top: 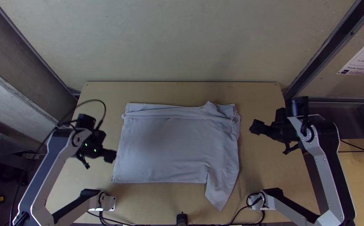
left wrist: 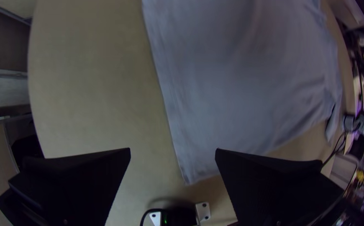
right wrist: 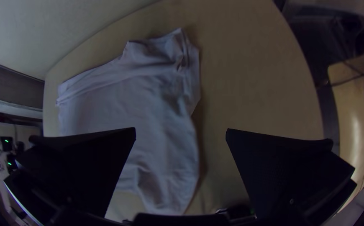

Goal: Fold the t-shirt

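Observation:
The pale grey t-shirt (top: 169,146) lies mostly flat mid-table, with a narrow folded band along its far edge, a small raised peak at the far right and a sleeve pointing towards the near edge at right. My left gripper (top: 98,162) is open off the shirt's left side, holding nothing. In the left wrist view, this gripper (left wrist: 173,150) has its fingers wide apart near a corner of the shirt (left wrist: 240,83). Right of the cloth, my right gripper (top: 271,141) stands open and unloaded. The right wrist view shows this gripper (right wrist: 181,129) spread, with the shirt (right wrist: 148,109) beyond it.
Bare wood of the table (top: 169,201) shows on every side of the shirt. Black cables (top: 240,211) and a small dark post (top: 182,218) are at the near edge. A pale wall (top: 169,42) rises behind the table.

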